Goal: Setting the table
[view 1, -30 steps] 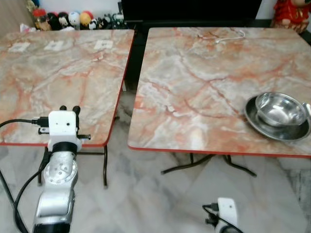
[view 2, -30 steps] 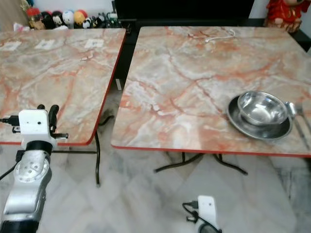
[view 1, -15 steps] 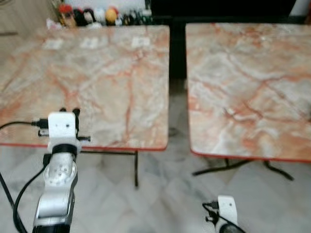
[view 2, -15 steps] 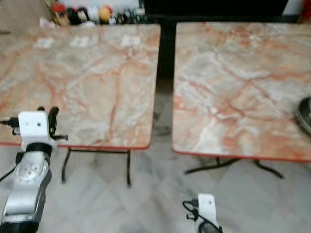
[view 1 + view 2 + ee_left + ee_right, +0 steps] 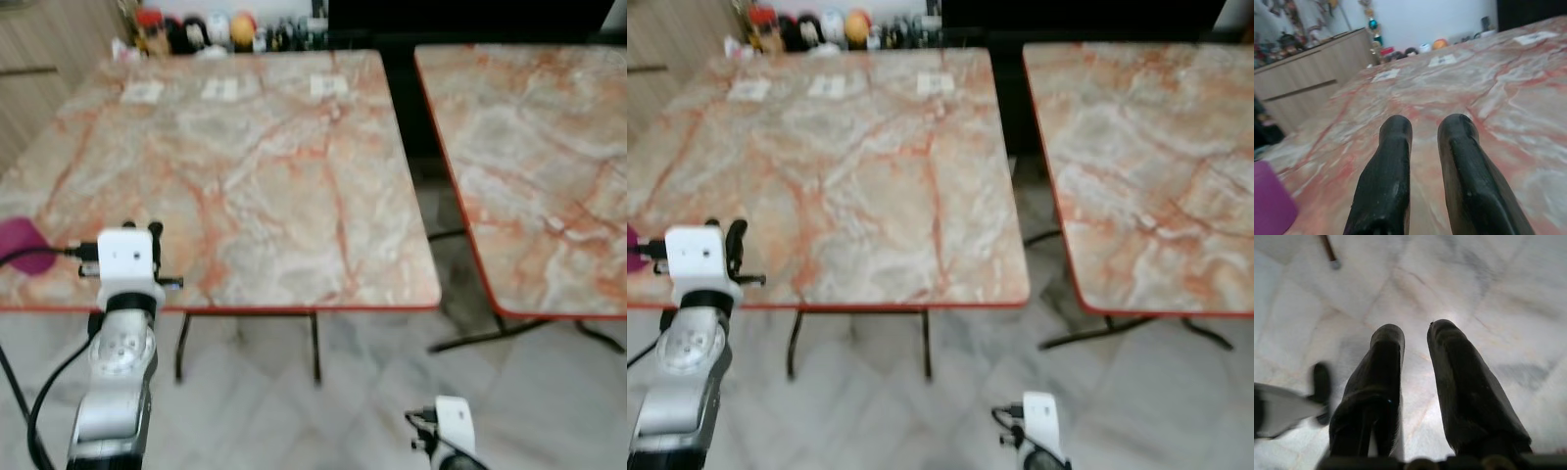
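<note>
A marble-patterned table [image 5: 255, 186] with a red rim stands before me. A purple rounded thing [image 5: 22, 245] lies at its near left edge; it is the purple thing [image 5: 1268, 200] beside the fingers in the left wrist view. My left gripper [image 5: 140, 228] is raised at the table's near edge, just right of the purple thing. Its fingers [image 5: 1396, 147] are a little apart over the tabletop, with nothing between them. My right arm's wrist [image 5: 451, 431] hangs low, and the right gripper [image 5: 1415, 330] points at the tiled floor, slightly open and holding nothing.
A second marble table [image 5: 549, 166] stands to the right across a narrow gap. Three white cards [image 5: 220, 88] lie along the left table's far side. Small figurines [image 5: 206, 29] line the back wall, and a wooden cabinet [image 5: 49, 49] stands at the far left.
The camera has swung left: the right table's steel bowl and plate slid out of view, and the purple thing came in. Both grippers look unchanged.
</note>
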